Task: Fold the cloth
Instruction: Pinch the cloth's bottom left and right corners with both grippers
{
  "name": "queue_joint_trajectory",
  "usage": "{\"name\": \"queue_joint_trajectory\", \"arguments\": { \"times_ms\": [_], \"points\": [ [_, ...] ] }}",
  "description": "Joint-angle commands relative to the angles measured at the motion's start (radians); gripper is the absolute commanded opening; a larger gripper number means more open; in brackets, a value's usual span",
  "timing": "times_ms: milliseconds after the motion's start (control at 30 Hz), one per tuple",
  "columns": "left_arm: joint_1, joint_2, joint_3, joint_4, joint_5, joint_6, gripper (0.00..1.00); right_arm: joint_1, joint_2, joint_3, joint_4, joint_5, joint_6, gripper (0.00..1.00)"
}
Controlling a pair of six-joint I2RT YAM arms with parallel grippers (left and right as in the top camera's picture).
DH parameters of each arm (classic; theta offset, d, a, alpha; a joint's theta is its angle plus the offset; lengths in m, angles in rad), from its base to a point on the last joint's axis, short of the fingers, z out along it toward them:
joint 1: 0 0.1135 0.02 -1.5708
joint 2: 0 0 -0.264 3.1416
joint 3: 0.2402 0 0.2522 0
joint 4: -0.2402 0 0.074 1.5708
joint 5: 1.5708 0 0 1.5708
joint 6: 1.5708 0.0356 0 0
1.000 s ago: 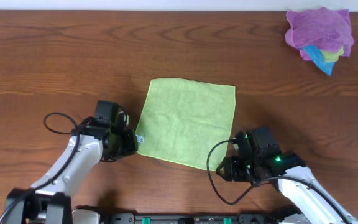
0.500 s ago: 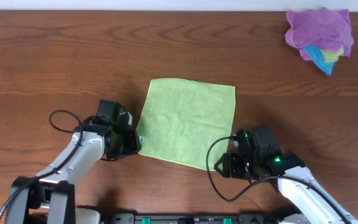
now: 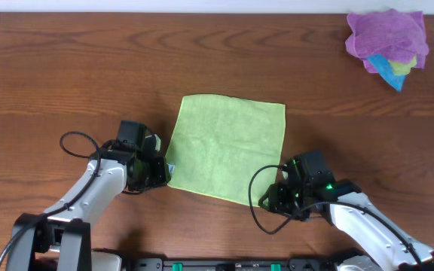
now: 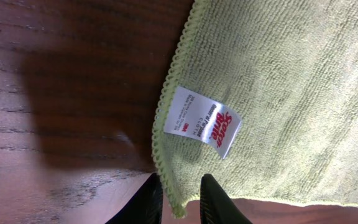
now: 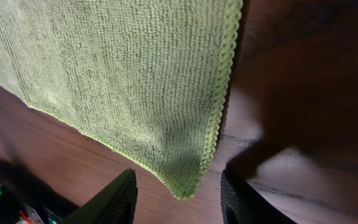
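The lime-green cloth point(image 3: 224, 149) lies flat and unfolded in the middle of the wooden table. Its white tag point(image 4: 207, 121) sits at the near left corner. My left gripper point(image 3: 163, 173) is down at that corner. In the left wrist view its two black fingers point(image 4: 151, 202) stand narrowly apart, either side of the cloth's corner tip point(image 4: 178, 200), with small gaps showing. My right gripper point(image 3: 271, 199) is at the near right corner. There the jaws point(image 5: 179, 186) are about half open, and the cloth's corner point(image 5: 185, 180) lies between them without touching either finger.
A heap of purple, blue and yellow cloths point(image 3: 388, 41) sits at the far right corner of the table. A black cable loop point(image 3: 70, 143) hangs off the left arm. A black rail point(image 3: 202, 263) runs along the near edge.
My left gripper has edged right onto the tagged corner. The right gripper has slid a little left toward its corner, and its jaws have narrowed slightly. The cloth has not moved.
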Motion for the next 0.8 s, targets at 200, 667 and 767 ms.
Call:
{"name": "queue_joint_trajectory", "arguments": {
  "times_ms": [200,667,767],
  "points": [
    [0.004,0.008,-0.005,0.001,-0.027,0.026,0.22,-0.004,0.011,-0.009,0.027,0.019,0.081,0.4],
    [0.004,0.019,-0.005,0.049,-0.033,0.025,0.22,-0.003,0.112,-0.009,0.095,0.029,0.108,0.32],
    [0.004,0.035,-0.005,0.06,-0.032,0.024,0.21,-0.003,0.112,-0.009,0.1,0.029,0.108,0.31]
  ]
}}
